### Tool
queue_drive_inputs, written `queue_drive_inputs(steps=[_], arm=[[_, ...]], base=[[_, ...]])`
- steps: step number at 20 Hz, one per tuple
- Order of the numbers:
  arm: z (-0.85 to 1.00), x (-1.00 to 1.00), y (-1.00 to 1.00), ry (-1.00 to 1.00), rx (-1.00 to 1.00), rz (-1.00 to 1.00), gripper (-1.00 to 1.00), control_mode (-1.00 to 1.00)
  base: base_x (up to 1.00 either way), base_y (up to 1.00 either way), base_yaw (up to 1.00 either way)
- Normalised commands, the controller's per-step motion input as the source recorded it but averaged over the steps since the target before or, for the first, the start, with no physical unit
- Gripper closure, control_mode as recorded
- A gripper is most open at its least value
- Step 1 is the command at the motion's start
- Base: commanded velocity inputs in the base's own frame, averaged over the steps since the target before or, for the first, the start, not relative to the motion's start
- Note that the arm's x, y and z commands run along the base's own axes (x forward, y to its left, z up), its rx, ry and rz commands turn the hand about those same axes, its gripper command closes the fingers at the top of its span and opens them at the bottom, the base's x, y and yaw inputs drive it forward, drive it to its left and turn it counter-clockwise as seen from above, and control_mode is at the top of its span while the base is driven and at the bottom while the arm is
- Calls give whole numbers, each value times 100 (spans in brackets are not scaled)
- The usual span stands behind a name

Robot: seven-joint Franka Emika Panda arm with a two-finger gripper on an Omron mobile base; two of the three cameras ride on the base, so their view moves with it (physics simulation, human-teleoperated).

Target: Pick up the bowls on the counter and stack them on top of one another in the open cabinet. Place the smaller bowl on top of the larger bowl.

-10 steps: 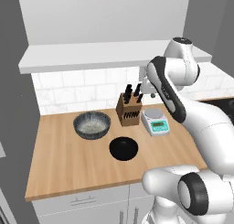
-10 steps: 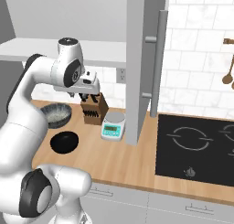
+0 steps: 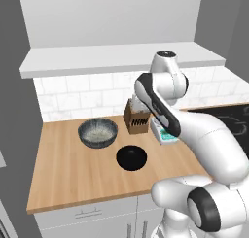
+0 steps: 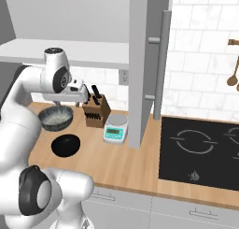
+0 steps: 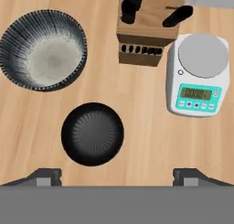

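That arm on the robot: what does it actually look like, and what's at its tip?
The arm is glossy white, built of thick rounded segments with dark grey round caps at the joints. At its tip, the gripper has two small dark grey fingertips as jaws. No cables are visible.

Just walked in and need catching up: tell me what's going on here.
The arm is poised above the counter with its tool open and empty, looking down on two bowls. The large speckled bowl and the small black bowl both sit apart on the wood, untouched. A knife block and a scale stand beside them. The cabinet above holds nothing yet, so stacking has not begun.
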Motion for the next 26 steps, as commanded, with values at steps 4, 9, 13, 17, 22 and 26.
queue_drive_inputs(steps=[4,9,13,17,22,26], arm=[[-100,19,27,28,-20,0,-100,-100],[-100,23,-29,35,-4,-1,-100,-100],[-89,4,-50,32,1,-2,-100,-100],[-22,-1,-3,-4,3,1,-100,-100],[-41,-2,12,-3,13,-6,-100,-100],[-29,0,38,-2,5,-7,-100,-100]], base=[[0,0,0],[0,0,0],[0,0,0],[0,0,0],[0,0,0],[0,0,0]])
